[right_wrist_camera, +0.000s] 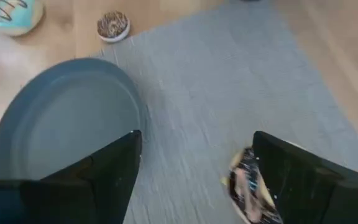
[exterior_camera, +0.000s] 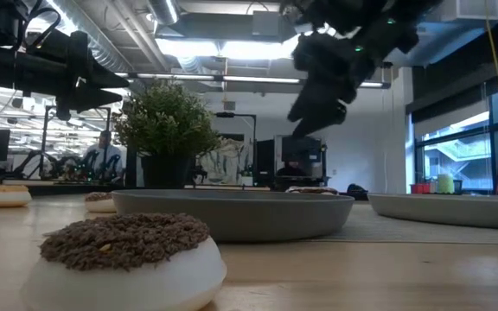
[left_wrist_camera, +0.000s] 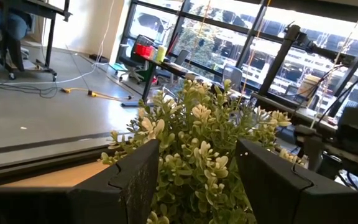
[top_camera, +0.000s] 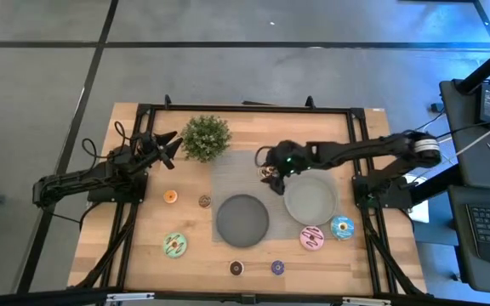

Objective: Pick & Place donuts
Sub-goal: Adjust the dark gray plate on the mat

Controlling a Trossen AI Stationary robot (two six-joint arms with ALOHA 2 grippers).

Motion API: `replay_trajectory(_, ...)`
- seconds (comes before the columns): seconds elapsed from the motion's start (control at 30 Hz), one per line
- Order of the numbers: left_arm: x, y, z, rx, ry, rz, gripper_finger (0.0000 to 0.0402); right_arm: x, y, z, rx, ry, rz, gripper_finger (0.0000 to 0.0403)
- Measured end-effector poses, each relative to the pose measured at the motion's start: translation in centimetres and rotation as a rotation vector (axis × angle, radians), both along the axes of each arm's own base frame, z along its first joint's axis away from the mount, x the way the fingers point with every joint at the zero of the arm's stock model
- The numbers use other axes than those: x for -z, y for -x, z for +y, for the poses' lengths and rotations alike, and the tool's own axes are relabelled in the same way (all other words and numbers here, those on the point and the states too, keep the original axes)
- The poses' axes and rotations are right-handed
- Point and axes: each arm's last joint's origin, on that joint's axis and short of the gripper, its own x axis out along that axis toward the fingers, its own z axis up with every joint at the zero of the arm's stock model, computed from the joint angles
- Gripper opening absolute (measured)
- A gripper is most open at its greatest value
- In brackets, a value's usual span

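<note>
The right gripper (right_wrist_camera: 194, 180) hangs wide open above the mat (right_wrist_camera: 229, 81), empty, the sprinkled donut (right_wrist_camera: 247, 186) beside one finger.

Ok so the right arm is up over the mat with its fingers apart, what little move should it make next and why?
Probably lower the right gripper onto the chocolate sprinkled donut. Its fingers stand open above the grey mat, and that donut lies on the mat close by one finger, unheld. It likely needs a slight shift so that the fingers straddle the donut. The left gripper waits by the plant.
</note>
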Motion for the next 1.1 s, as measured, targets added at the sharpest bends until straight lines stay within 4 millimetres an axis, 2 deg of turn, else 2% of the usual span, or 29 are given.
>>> replay_trajectory(0.23,0.3,-0.1,-0.1,0.038,0.008,0.032,0.021,3.3,-4.7,2.2,-0.068,-0.012,0.116,0.0261)
replay_trajectory(0.37,0.3,-0.1,-0.1,0.068,0.007,0.035,0.021,5.3,-6.2,2.9,-0.102,-0.037,0.215,0.0247)
replay_trajectory(0.47,0.3,-0.1,-0.1,0.069,0.007,0.036,0.021,6.0,-7.1,3.2,-0.135,-0.077,0.227,0.0239)
replay_trajectory(0.67,0.3,-0.1,-0.1,0.068,-0.013,0.052,0.021,7.0,-7.1,3.3,-0.104,-0.125,0.278,0.0211)
replay_trajectory(1.1,0.3,-0.1,-0.2,0.067,-0.035,0.071,0.021,7.1,-6.9,3.3,-0.109,-0.123,0.295,0.0099)
